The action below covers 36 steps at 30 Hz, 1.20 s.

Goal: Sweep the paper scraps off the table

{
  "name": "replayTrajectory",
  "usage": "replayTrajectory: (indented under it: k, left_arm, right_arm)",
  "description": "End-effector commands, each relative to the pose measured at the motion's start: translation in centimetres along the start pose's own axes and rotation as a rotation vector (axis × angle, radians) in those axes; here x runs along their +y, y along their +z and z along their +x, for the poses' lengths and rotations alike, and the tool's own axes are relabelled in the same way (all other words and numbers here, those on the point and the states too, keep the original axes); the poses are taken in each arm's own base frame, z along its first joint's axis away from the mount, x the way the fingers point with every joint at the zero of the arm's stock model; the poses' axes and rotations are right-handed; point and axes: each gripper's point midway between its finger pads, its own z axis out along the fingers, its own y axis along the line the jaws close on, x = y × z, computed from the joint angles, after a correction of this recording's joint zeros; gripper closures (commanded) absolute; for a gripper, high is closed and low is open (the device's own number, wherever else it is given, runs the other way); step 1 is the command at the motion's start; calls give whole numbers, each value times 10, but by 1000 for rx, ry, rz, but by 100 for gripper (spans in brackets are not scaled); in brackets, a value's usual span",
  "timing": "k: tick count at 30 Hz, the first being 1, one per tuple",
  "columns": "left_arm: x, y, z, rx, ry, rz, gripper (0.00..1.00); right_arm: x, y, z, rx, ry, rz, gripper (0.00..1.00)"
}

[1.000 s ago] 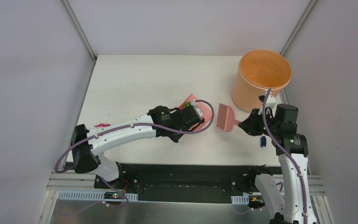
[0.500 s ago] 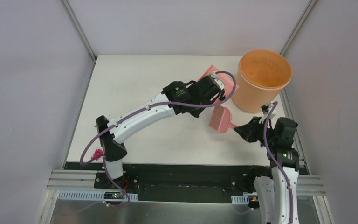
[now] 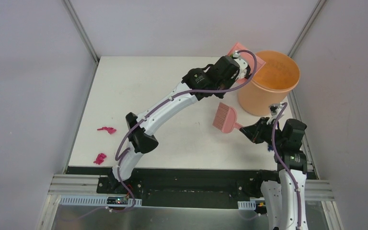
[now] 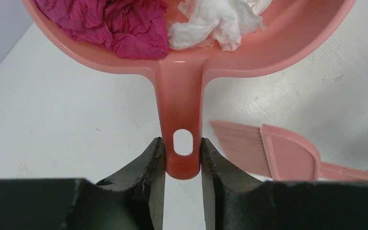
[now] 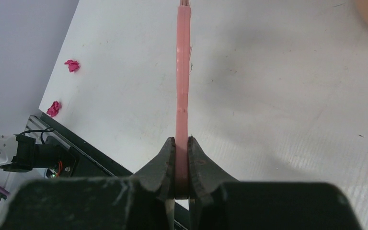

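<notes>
Paper scraps (image 4: 124, 28) mostly ride the dustpan (image 4: 182, 86) my left claw (image 4: 182, 148) pinches at the bucket (image 3: 287, 67) rim, far-right worktop (image 3: 139, 81) corner, right claw (image 5: 182, 146) pinching brush (image 3: 224, 118); dump step, next I'd tilt it in.

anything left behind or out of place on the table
Two magenta paper scraps lie unswept near the left front corner of the table, far from the dustpan, held at the orange bucket's rim.
</notes>
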Motion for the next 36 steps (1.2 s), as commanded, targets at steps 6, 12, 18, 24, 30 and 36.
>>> replayTrajectory:
  k: [6, 12, 18, 24, 30, 36]
  left_arm:
    - [22, 34, -61, -236, -91, -38, 100]
    - [31, 58, -84, -337, -106, -81, 100]
    - [43, 80, -106, -440, -61, -173, 100]
    - [56, 88, -117, -500, -18, -272, 100]
    - [55, 95, -120, -510, 136, -363, 100]
    - [58, 96, -113, -438, 364, -507, 100]
  right_arm:
    - [12, 1, -12, -35, -37, -76, 100]
    - [14, -1, -13, -45, -48, -79, 100]
    - [14, -1, -13, -46, -47, -80, 100]
    - [14, -2, -13, -52, -48, -78, 100]
    - [14, -2, -14, -55, -48, -78, 100]
    - [11, 0, -14, -48, -36, -71, 100]
